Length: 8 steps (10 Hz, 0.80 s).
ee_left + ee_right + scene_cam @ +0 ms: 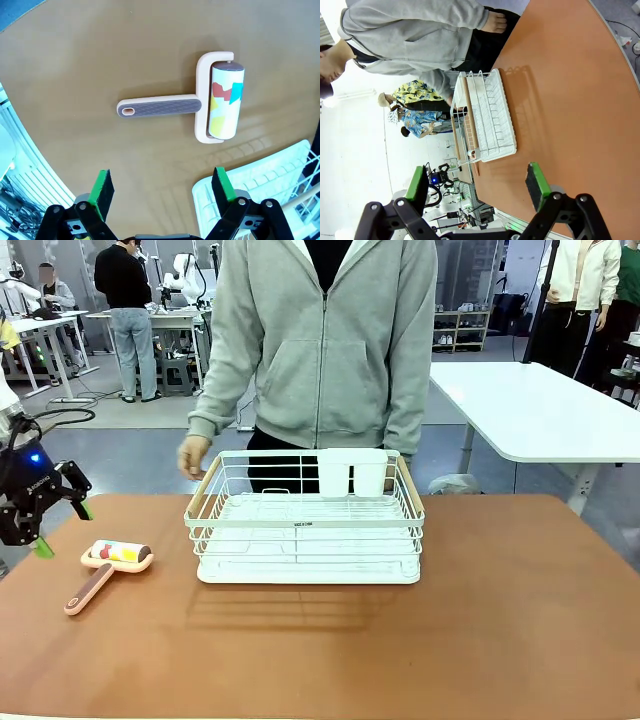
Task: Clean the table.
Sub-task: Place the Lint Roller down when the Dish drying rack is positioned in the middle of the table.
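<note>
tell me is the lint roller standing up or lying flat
Lying flat: the lint roller rests on its side on the table, handle and drum both touching the top.

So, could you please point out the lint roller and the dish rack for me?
lint roller (160, 107): left wrist view, on its ribbed handle.
dish rack (305, 524): front view, on its front top rail.

This is a robotics lab, an open hall set up for many trials at once. Behind the reddish-brown desk (500, 620) stand more white-topped tables (530, 405), one with a white robot arm on it, and people stand about between them. Cables trail over the grey floor (130, 430), stools sit under a far table, and a low shelf (462, 328) of small items lines the back wall.
</note>
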Motion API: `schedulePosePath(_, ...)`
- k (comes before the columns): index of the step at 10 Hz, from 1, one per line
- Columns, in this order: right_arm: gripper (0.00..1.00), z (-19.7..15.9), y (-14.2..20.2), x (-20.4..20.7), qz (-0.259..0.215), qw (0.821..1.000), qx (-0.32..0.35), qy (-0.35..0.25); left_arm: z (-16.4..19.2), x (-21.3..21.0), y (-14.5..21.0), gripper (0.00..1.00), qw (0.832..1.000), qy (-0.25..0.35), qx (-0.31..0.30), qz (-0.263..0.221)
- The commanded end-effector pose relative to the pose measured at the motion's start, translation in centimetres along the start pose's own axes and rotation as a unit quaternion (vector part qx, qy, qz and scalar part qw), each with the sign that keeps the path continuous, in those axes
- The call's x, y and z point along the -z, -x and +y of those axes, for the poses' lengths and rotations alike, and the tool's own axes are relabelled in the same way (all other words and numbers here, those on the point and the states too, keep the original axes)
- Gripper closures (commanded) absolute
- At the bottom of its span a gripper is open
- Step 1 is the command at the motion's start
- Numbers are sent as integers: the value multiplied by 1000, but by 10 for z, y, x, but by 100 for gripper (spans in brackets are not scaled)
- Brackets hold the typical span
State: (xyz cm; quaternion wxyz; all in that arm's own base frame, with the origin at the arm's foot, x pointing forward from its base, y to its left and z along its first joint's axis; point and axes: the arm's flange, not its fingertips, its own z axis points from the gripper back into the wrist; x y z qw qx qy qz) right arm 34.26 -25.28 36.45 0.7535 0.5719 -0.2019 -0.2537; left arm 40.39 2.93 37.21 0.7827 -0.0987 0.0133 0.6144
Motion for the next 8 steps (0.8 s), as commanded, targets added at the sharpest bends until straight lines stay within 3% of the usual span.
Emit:
schedulePosePath(1,0,3,0,-1,-1,1000,0,-1,-2,1,-2,0,1000,10,7,-1)
schedulePosePath(8,0,3,0,-1,-1,1000,0,-1,-2,1,-2,0,1000,10,7,-1)
